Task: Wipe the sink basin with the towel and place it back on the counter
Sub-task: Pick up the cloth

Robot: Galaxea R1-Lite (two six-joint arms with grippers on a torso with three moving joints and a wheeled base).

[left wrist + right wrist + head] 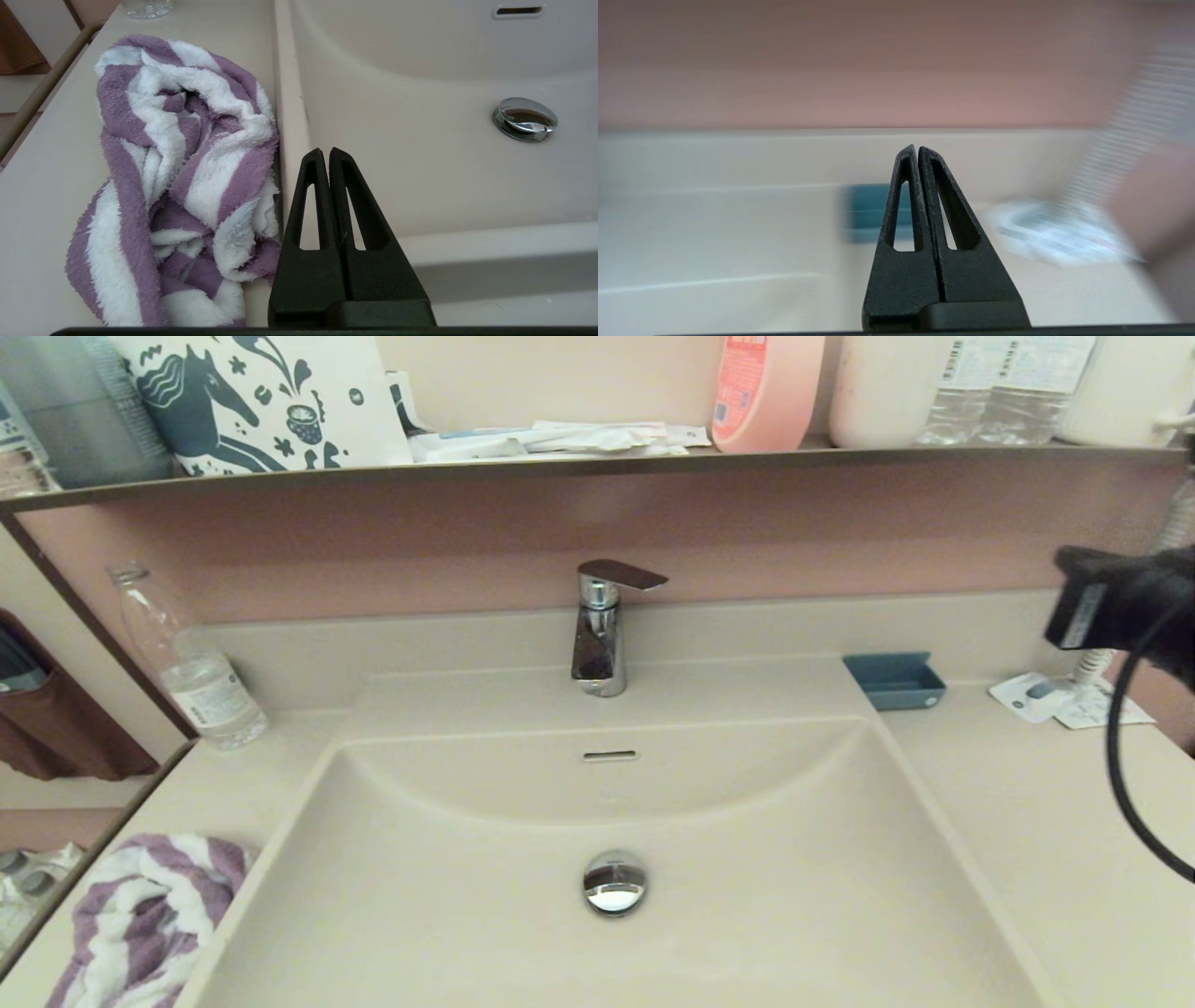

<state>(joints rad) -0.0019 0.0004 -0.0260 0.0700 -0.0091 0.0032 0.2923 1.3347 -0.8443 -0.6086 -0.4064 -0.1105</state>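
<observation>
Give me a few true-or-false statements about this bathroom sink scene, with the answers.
1. The towel lies crumpled on the counter, beside the sink basin. True.
2. The left end effector grips the towel. False: it is shut on nothing, apart from the towel.
3. The drain plug sits in the basin floor. True.
4. The small blue tray lies inside the basin. False: it rests on the counter, right of the faucet.
5. The right end effector is shut and empty. True.
</observation>
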